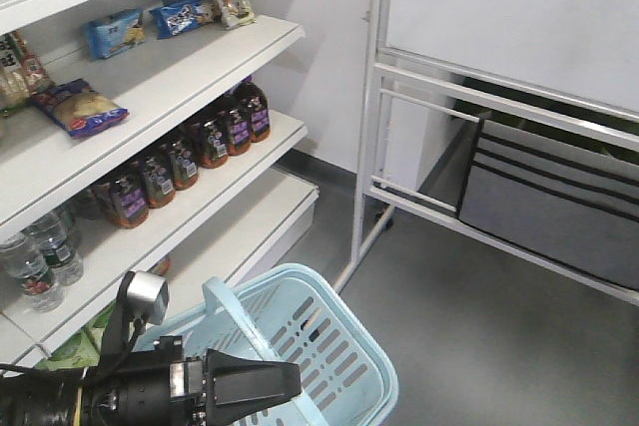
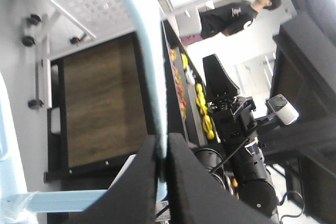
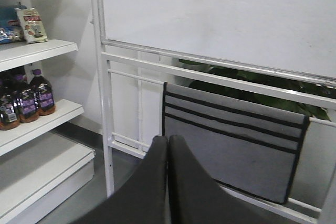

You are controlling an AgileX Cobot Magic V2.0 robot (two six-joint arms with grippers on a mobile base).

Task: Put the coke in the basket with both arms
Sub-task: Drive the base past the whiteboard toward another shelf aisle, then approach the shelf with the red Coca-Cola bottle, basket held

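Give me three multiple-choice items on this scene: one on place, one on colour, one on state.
1. The basket is: A on a table; B low beside the shelves; C on a wall hook.
2. Its colour: A red; B green; C light blue.
3. The left claw is: A open; B shut on the basket handle; C shut on a can.
Key: 1 B, it shows by the lowest shelf; 2 C, pale blue plastic; 3 B, its jaws pinch the handle.
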